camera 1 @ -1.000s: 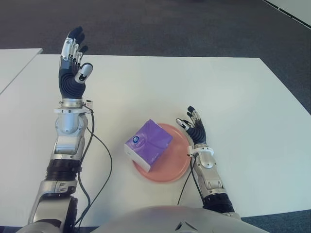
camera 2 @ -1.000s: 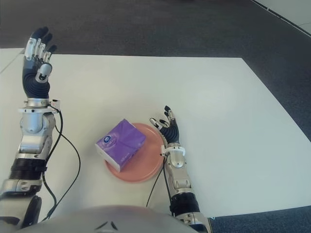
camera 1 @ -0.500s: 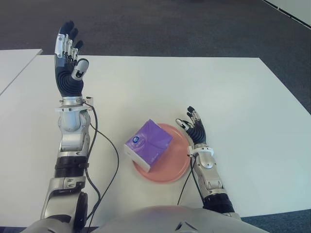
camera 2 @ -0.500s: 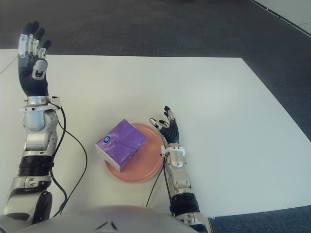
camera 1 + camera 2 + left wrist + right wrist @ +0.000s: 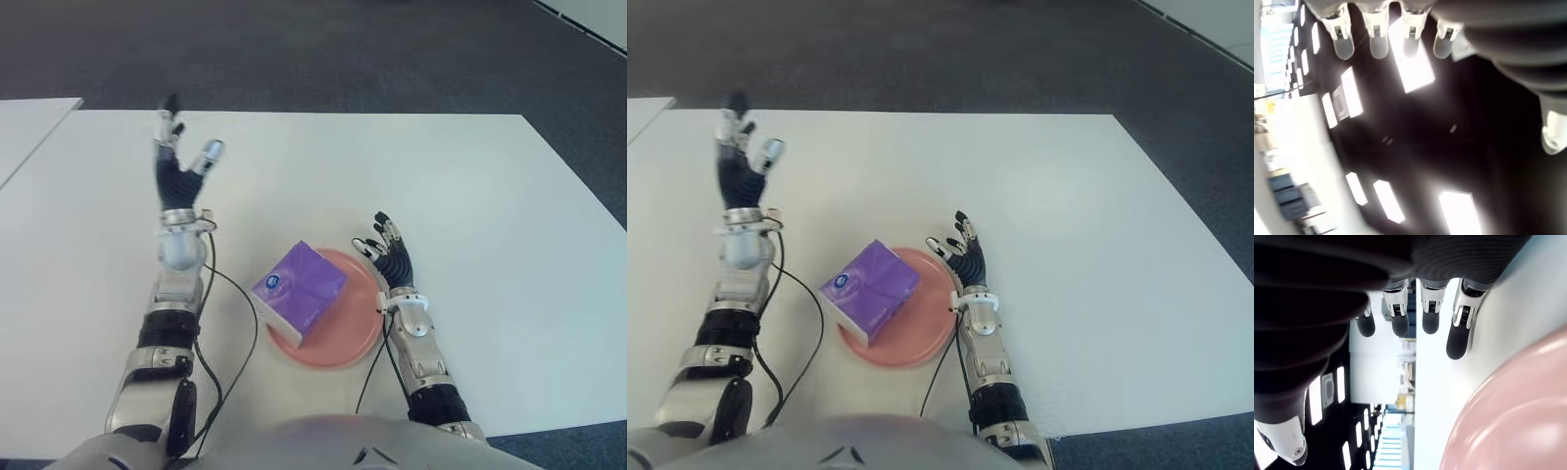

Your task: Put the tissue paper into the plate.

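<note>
Two eye views show the purple tissue paper (image 5: 299,291) pack lying on the pink plate (image 5: 343,343), overhanging its left rim, with the left hand (image 5: 178,162) raised above the white tabletop (image 5: 470,176), well apart. The left wrist view shows its fingers (image 5: 1377,36) spread, holding nothing. The right wrist view shows the right hand (image 5: 392,259) open, empty, just beside the plate's rim. An arm brushing the overhanging pack could tip it off.
</note>
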You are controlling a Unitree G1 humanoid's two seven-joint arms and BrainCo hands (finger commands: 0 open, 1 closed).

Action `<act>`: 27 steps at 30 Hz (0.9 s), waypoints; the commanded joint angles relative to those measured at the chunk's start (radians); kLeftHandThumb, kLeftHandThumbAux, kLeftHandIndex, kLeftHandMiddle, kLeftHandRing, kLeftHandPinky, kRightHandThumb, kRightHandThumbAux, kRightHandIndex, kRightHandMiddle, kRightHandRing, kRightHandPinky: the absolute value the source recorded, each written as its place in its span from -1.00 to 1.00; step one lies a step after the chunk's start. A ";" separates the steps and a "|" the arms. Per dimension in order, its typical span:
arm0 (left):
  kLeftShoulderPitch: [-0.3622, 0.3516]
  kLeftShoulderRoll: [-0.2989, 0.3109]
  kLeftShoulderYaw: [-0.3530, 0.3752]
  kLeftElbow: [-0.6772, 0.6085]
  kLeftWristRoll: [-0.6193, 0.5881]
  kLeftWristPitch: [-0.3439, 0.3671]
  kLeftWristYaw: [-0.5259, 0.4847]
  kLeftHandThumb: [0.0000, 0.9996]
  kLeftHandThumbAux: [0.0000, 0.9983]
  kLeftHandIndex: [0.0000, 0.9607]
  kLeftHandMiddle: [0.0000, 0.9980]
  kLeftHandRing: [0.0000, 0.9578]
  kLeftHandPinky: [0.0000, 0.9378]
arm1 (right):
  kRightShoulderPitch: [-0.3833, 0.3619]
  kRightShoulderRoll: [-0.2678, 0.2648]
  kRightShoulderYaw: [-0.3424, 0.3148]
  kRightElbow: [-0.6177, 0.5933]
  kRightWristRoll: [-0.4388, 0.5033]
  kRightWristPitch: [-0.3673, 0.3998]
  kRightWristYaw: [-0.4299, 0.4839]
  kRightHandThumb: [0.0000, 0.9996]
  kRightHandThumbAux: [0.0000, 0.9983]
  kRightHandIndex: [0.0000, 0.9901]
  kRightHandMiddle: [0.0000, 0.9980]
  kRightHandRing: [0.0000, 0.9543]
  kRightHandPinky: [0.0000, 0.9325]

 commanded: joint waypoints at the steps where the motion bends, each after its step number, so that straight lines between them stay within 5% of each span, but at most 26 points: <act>1: 0.102 -0.030 -0.070 -0.016 0.084 0.034 0.011 -0.97 -0.06 -1.00 -1.00 -1.00 -1.00 | 0.060 0.005 -0.011 0.058 0.011 0.075 -0.004 -0.82 0.34 -0.88 -0.89 -1.00 -1.00; 12: 0.144 -0.001 -0.137 0.115 0.087 0.025 -0.046 -1.00 0.08 -1.00 -1.00 -1.00 -1.00 | 0.057 -0.004 -0.007 0.066 0.006 0.062 0.003 -0.77 0.31 -0.85 -0.90 -1.00 -1.00; 27: 0.187 -0.004 -0.176 0.076 0.080 0.089 -0.067 -1.00 0.09 -1.00 -1.00 -1.00 -1.00 | 0.054 -0.010 -0.002 0.079 0.002 0.055 0.013 -0.81 0.36 -0.83 -0.88 -1.00 -1.00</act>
